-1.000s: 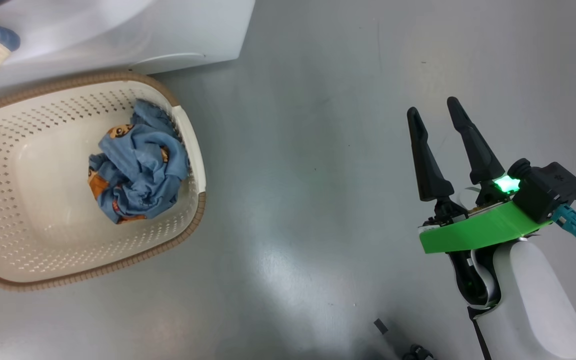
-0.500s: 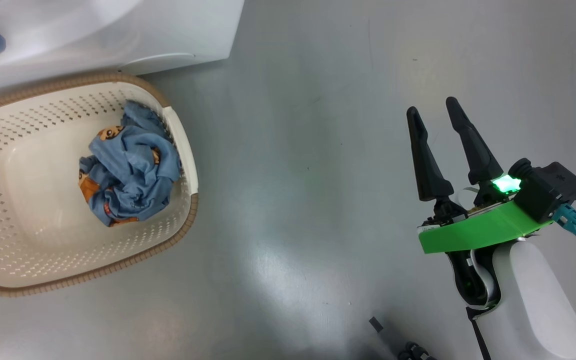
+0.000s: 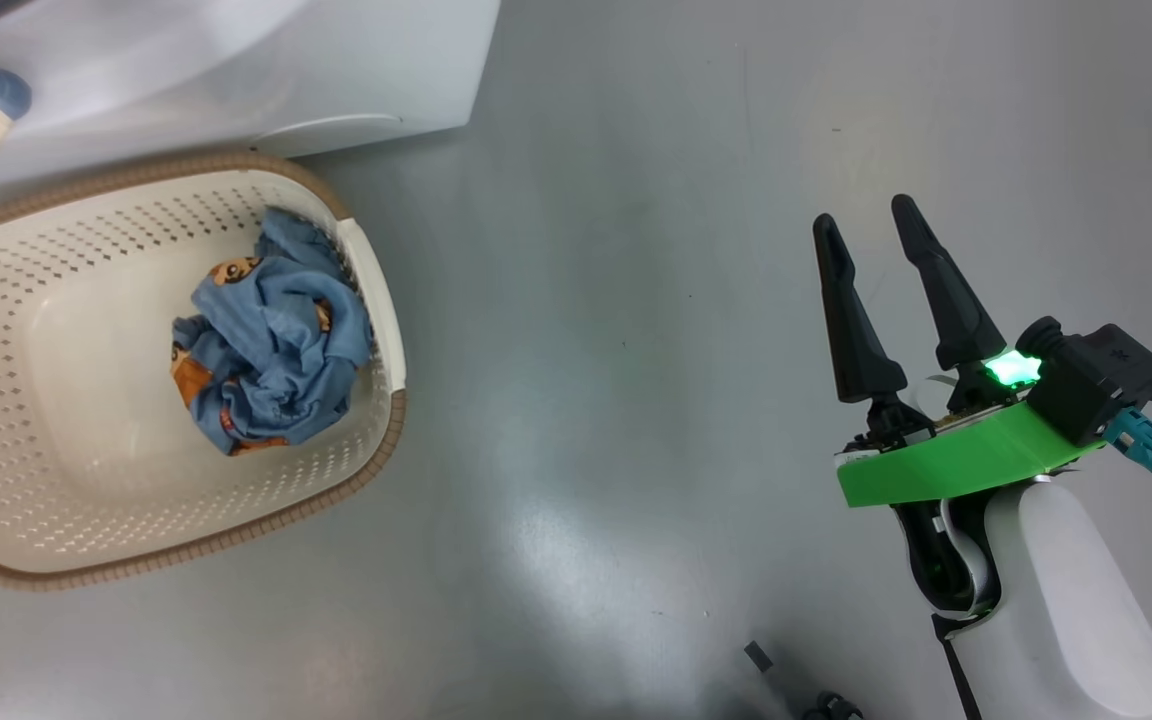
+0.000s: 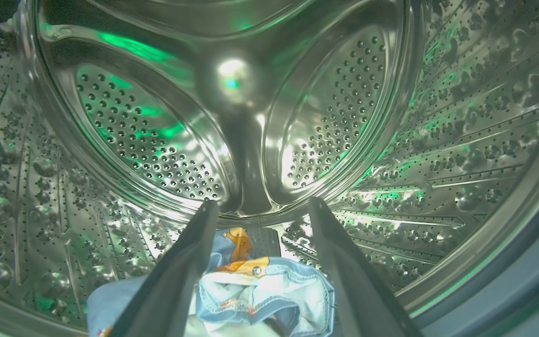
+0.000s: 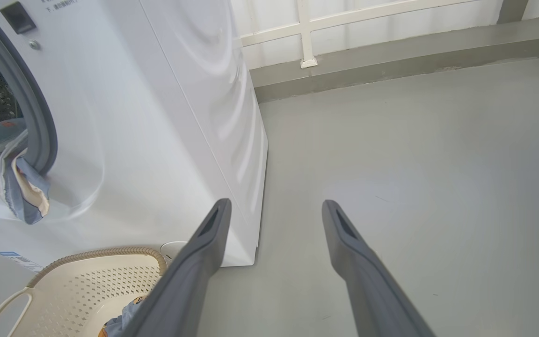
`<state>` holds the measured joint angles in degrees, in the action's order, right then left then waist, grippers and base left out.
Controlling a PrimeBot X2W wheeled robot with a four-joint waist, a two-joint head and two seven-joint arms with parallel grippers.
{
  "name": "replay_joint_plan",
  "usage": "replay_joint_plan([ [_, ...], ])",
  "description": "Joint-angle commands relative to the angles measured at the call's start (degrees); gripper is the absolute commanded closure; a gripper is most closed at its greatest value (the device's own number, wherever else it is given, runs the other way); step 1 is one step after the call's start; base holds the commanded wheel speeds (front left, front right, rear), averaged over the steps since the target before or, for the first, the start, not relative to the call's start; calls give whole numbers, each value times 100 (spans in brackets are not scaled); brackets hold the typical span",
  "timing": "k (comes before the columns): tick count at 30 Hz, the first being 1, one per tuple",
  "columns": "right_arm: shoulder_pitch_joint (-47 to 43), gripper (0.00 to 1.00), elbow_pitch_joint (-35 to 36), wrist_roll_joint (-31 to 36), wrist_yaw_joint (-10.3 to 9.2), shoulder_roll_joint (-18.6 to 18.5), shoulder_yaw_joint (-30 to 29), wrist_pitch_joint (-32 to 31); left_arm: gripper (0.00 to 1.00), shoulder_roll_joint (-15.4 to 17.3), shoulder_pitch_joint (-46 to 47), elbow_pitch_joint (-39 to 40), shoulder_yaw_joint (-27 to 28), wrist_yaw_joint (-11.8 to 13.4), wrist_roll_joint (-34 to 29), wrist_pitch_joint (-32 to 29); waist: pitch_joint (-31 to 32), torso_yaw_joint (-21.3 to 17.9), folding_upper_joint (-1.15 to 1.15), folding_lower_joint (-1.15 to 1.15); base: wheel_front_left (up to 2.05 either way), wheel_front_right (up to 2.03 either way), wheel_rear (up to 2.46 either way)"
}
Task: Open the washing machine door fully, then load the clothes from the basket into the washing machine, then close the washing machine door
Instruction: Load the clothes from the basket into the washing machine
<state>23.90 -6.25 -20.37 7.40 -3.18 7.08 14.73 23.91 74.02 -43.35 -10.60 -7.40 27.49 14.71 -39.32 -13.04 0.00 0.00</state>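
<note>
Clothes (image 3: 271, 365): one light-blue, bear-printed bundle lies crumpled against the right rim of the basket (image 3: 391, 440). The other bundle (image 4: 260, 285) sits at the mouth of the drum (image 4: 148, 140), a cream-lined fold (image 5: 12, 178) hanging out over the gasket (image 5: 40, 117). Left gripper (image 4: 262, 202) fingers stand wide above it, holding nothing; right gripper (image 3: 866, 215), equally wide, is over the floor (image 3: 616, 300). Risk: the overhanging fold may slide out, or be pinched when the door shuts.

Left pincer (image 4: 262, 202) has opened above the clothes (image 4: 260, 286).

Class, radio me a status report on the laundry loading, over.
Left gripper open inside drum. Right gripper open over floor. One garment draped over gasket, another in basket.
</note>
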Motion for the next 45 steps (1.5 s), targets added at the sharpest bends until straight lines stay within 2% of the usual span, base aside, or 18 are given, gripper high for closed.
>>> replay_joint_plan([
  [1,-70,0,117,11,9,30,121,27,0,267,-115,156,128,-9,39,29,17,16,0,0,0,0,0],
  [8,-91,0,115,81,9,30,72,27,0,60,-588,398,466,-9,6,29,90,120,0,0,0,0,0],
  [19,-158,0,100,243,9,30,-83,27,0,-296,-1749,1190,992,-9,-141,29,252,372,0,0,0,0,0],
  [34,-282,0,100,481,9,30,-336,27,0,-880,-3974,2454,1586,-9,-463,29,444,717,0,0,0,0,0],
  [45,-385,0,105,506,9,10,-387,27,0,-1289,-5359,3455,2224,-9,-516,29,618,727,0,0,0,0,0],
])
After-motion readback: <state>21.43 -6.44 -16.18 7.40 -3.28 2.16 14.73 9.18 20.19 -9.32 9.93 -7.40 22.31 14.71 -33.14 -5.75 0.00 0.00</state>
